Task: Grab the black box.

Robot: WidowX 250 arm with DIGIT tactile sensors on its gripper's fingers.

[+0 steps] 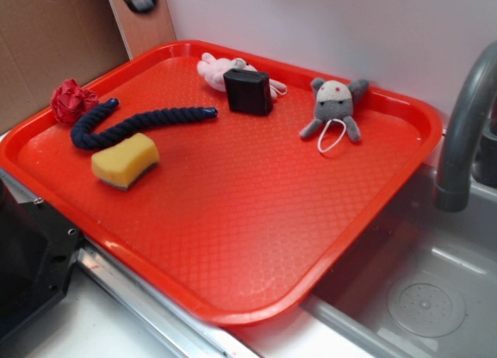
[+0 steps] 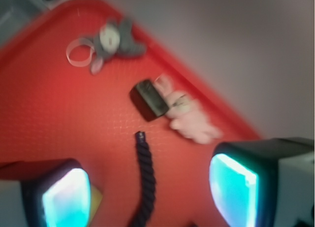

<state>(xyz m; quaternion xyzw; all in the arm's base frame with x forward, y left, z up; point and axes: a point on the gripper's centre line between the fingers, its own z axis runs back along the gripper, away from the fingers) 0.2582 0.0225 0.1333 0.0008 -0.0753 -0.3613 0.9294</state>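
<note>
Nearest your wrist camera are the two glowing cyan finger pads (image 2: 66, 197), spread wide with nothing between them; the gripper (image 2: 150, 192) hangs well above the red plastic tray (image 1: 256, 241), and in the exterior view only a dark part of the arm shows at the top edge.

You are in the approach step: nothing is grasped yet. The small matte black box (image 1: 248, 92) sits near the tray's far edge, roughly midway along it, standing on the tray floor. In the wrist view it lies ahead of the open jaws (image 2: 147, 100), turned at a slant to them. By my reading, your next move calls for travelling forward over the box, turning the wrist so the pads face its flat sides, then lowering.

Mind the neighbours. The pale pink plush toy (image 1: 221, 68) lies right behind the box, touching it, so a finger on that side may snag it. The end of the dark blue braided rope (image 1: 140, 123) stops just short of the box on the near side. The grey plush toy with a white loop (image 1: 335, 107) lies apart, toward the far corner by the grey tap (image 1: 462, 133). The yellow sponge (image 1: 125, 161) and red crumpled ball (image 1: 72, 101) are well clear.
</note>
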